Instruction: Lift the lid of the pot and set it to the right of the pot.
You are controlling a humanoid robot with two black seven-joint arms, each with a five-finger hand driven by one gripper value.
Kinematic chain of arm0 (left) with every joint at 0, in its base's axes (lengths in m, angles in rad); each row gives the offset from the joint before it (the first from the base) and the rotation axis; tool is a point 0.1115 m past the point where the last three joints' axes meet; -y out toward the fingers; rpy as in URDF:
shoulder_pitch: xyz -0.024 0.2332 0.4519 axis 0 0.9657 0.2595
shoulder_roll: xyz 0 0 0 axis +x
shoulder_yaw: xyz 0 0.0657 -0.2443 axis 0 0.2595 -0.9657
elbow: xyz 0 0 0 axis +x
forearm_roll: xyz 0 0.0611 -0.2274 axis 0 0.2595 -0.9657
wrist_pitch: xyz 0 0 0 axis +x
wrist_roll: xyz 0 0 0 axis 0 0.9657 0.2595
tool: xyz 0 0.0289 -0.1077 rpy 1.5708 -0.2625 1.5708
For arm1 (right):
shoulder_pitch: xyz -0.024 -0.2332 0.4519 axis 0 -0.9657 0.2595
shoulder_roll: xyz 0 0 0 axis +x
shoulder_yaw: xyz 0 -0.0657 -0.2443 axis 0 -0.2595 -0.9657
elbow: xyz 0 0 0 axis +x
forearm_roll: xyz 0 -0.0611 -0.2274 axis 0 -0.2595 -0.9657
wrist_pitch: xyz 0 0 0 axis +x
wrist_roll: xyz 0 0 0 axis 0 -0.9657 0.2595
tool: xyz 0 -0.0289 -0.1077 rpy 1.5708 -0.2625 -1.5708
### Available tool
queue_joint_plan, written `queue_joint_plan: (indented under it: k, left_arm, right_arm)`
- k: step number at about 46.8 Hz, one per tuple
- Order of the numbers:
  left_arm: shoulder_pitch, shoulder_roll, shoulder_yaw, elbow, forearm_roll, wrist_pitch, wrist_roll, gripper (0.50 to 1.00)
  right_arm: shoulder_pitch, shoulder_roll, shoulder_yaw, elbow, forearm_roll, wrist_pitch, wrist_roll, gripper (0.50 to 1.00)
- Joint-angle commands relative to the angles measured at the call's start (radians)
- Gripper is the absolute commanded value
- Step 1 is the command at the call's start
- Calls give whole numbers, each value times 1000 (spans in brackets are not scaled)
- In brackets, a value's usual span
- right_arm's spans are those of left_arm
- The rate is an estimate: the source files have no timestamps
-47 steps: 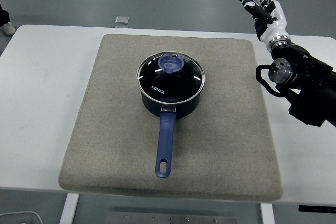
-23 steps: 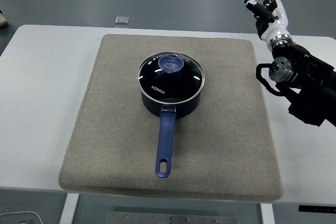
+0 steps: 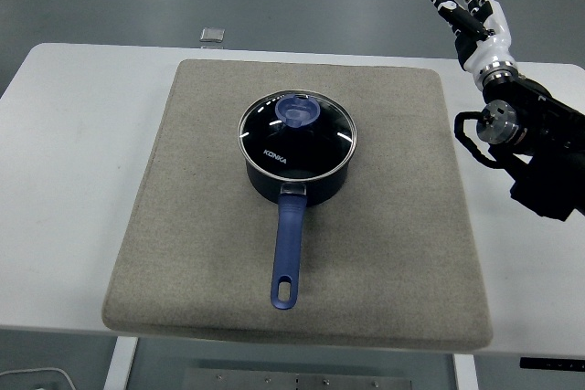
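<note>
Right hand point(image 3: 475, 20) farther right, empty.

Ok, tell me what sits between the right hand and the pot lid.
Nothing stands there. In the head view, only bare grey mat and a strip of white table separate the open right hand from the pot lid.

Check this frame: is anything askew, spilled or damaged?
Nothing stands out. The glass lid sits squarely on the dark blue pot, centred on the grey mat; the right hand is open, off the mat.
</note>
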Motion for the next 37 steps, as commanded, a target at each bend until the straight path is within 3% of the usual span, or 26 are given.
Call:
queue_joint_plan:
  k: [1, 13, 23, 29, 37]
  left_arm:
    - [0, 0, 0, 0, 0, 0, 0, 1000]
    - [0, 0, 0, 0, 0, 0, 0, 1000]
    - [0, 0, 0, 0, 0, 0, 0, 1000]
    - [0, 0, 0, 0, 0, 0, 0, 1000]
    - [0, 0, 0, 0, 1, 0, 0, 1000]
  right_arm:
    - [3, 0, -1, 0, -8, 0, 0, 907]
    - [14, -1, -1, 0, -165, 14, -2, 905]
    - [21, -40, 4, 2, -371, 74, 0, 905]
    - [55, -50, -1, 5, -431, 135, 9, 905]
    - [98, -80, -6, 9, -575, 230, 75, 903]
